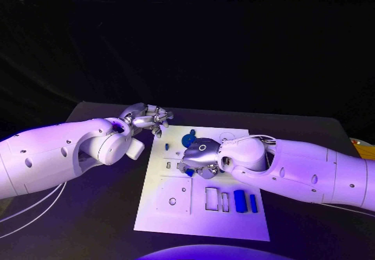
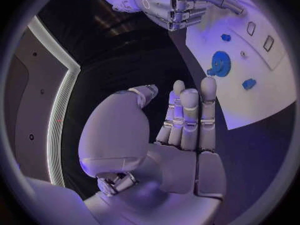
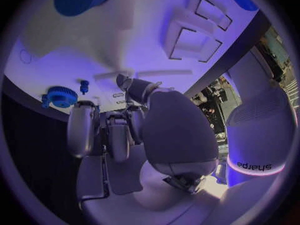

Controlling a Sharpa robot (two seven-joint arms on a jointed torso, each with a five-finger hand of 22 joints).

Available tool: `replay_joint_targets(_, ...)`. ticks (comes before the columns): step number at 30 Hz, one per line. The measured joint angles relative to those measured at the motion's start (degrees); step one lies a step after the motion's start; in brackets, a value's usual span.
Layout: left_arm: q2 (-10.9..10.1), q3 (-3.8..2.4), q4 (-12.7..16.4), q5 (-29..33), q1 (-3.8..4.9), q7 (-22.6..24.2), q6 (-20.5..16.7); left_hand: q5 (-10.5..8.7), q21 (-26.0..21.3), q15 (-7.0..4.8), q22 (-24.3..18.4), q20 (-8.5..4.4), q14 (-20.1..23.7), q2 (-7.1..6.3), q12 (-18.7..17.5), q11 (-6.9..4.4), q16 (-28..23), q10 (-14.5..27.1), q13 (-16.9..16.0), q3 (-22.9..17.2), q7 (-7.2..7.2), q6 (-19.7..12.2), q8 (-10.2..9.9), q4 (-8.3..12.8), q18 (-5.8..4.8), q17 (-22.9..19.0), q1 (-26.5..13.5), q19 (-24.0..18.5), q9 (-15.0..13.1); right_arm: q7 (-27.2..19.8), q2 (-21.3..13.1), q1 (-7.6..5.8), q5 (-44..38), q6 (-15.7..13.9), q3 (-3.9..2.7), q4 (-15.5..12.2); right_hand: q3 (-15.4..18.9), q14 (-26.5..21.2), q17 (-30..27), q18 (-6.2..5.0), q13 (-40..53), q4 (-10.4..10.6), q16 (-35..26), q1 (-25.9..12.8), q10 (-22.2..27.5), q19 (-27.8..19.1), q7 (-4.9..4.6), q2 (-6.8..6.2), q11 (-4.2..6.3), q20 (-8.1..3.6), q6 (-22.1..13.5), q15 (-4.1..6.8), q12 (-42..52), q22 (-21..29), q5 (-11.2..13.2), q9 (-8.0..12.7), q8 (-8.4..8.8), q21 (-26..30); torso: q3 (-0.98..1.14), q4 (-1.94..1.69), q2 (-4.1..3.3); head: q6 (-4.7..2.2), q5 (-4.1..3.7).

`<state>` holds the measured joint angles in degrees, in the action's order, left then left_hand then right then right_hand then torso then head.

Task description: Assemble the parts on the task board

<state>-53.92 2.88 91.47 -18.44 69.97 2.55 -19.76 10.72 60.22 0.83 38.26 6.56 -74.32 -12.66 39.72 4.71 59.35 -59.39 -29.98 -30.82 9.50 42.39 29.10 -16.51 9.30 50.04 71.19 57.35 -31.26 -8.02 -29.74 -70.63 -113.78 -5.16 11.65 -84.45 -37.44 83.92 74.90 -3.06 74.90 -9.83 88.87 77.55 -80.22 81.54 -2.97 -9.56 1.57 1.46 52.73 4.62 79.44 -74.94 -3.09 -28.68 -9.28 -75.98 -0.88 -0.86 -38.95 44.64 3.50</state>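
The white task board [image 1: 201, 216] lies in the middle of the table. A blue gear [image 1: 188, 140] and a small blue part [image 1: 193, 131] sit near its far edge. Two blue blocks [image 1: 240, 201] stand beside rectangular recesses [image 1: 212, 198] at the near right. My right hand [image 1: 201, 160] hovers over the board's middle, fingers hanging down with nothing in them; a blue piece [image 1: 190, 173] peeks out under it. In the right wrist view the gear [image 3: 61, 96] and a small blue peg [image 3: 84, 85] lie beyond the fingertips [image 3: 81, 116]. My left hand [image 1: 147, 119] hangs off the board's far left corner, fingers straight, empty.
A square plate with a round hole [image 1: 173, 200] is set in the board's near left. The black table [image 1: 94, 216] runs around the board on all sides. An orange-and-white object [image 1: 361, 147] sits at the table's right edge.
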Motion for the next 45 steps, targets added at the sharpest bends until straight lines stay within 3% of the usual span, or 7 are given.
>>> replay_joint_targets(10, 0.0, 0.0, 0.0, 0.0, 0.01, -0.4, 0.0, 0.0, 0.0, -0.22, 0.0, 0.0, -0.2, 0.0, 0.0, 0.0, 0.0, 0.0, 0.1, 0.0, 0.0, 0.0, 0.0, 0.0, 0.0, 0.0, 0.0, 0.0, 0.0, 0.0, 0.0, 0.07, 0.1, -1.2, 0.02, 0.2, 4.1, 0.0, 0.0, -0.01, 0.0, 2.0, 0.1, -2.9, -1.2, 1.5, -1.08, 0.37, -0.74, 0.54, 1.5, 0.0, 1.2, 0.0, 0.0, -1.2, -2.41, -1.6, -0.01, 0.03, 0.03, 0.17, 0.07)
replay_joint_targets(13, 0.0, 0.0, 0.0, 0.0, 0.01, -0.6, 0.0, 0.0, 0.0, -0.22, 0.0, 0.0, -0.2, 0.0, 0.0, 0.0, 0.0, 0.0, 0.1, 0.0, 0.0, 0.0, 0.0, 0.0, -0.01, 0.0, 0.0, 0.0, 0.0, 0.2, 0.0, 0.09, 0.1, -1.7, 0.04, 0.2, 5.4, 0.2, 0.0, -0.01, 0.0, 2.9, 0.2, -4.3, -1.5, 1.9, -1.62, 0.08, -1.06, 0.82, 2.0, -0.21, 1.3, 0.0, -1.1, -1.5, -3.12, -1.9, -0.02, 0.03, 0.04, 0.14, 0.0)
replay_joint_targets(20, -0.1, 0.0, -0.1, 0.0, 0.01, -0.8, 0.0, 0.0, 0.0, -0.21, 0.0, 0.0, -0.2, 0.0, 0.0, 0.0, 0.0, 0.0, 0.1, 0.0, 0.0, 0.0, 0.0, 0.0, 0.0, 0.0, 0.0, 0.0, 0.0, 1.5, 0.0, 0.13, 0.2, -2.3, 0.05, 0.4, 7.2, 0.2, 0.0, -0.01, 0.0, 4.6, 0.4, -6.2, -1.9, 2.1, -1.63, -0.02, -1.48, 1.01, 2.0, -0.63, 1.6, 0.0, -4.0, -1.6, -3.31, -2.4, -0.03, 0.05, 0.06, 0.01, -0.14)
replay_joint_targets(33, -0.1, 0.0, -0.2, 0.0, 0.01, -1.2, 0.1, 0.0, 0.6, -0.21, 0.7, 0.0, -0.6, 0.29, 0.0, 0.0, 0.9, 0.0, 0.2, 0.0, 0.0, 0.0, 0.0, 0.0, -0.01, 0.8, 0.3, 0.8, 0.1, 4.6, -0.1, 0.21, 0.5, -2.5, 0.01, 0.6, 9.0, 0.2, 0.0, 0.0, 0.0, 6.8, 0.4, -8.9, -2.0, 2.3, -2.07, -0.5, -2.38, 1.21, 2.6, -1.04, 1.6, 0.0, -5.5, -1.5, -4.01, -2.4, -0.03, 0.04, 0.06, -0.13, -0.38)
replay_joint_targets(38, -0.1, 0.0, -0.2, 0.0, 0.01, -1.3, 0.1, 0.0, 0.6, -0.21, 0.9, 0.0, -0.6, 0.29, 0.0, 0.0, 0.9, 0.0, 0.2, 0.0, 0.0, 0.0, 0.0, 0.0, -0.01, 1.0, 0.3, 0.8, 0.1, 5.9, -0.1, 0.33, 0.5, -2.3, 0.06, 0.9, 9.8, 0.0, 0.0, 0.0, 0.0, 7.9, 0.4, -10.5, -1.8, 2.5, -2.66, -0.65, -2.68, 1.42, 2.5, -1.27, 1.6, 0.0, -5.9, -1.2, -3.78, -2.4, -0.03, 0.04, 0.06, -0.14, -0.45)
replay_joint_targets(45, -0.1, 0.0, -0.3, 0.0, 0.01, -1.5, 0.2, 0.0, 0.9, -0.21, 1.2, -0.1, -0.6, 0.29, 0.0, 0.0, 1.2, 0.0, 0.3, 0.0, 0.0, 0.0, 0.0, 0.0, -0.01, 1.2, 0.3, 1.3, 0.1, 7.5, 0.0, 0.41, 0.5, -2.2, 0.07, 1.0, 11.8, 0.1, 0.0, -0.01, 0.0, 10.9, 0.4, -13.2, -2.0, 2.5, -3.29, -1.53, -3.33, 1.85, 1.8, -1.97, 1.6, 0.0, -6.1, -1.0, -3.78, -2.4, -0.03, 0.07, 0.06, -0.17, -0.49)
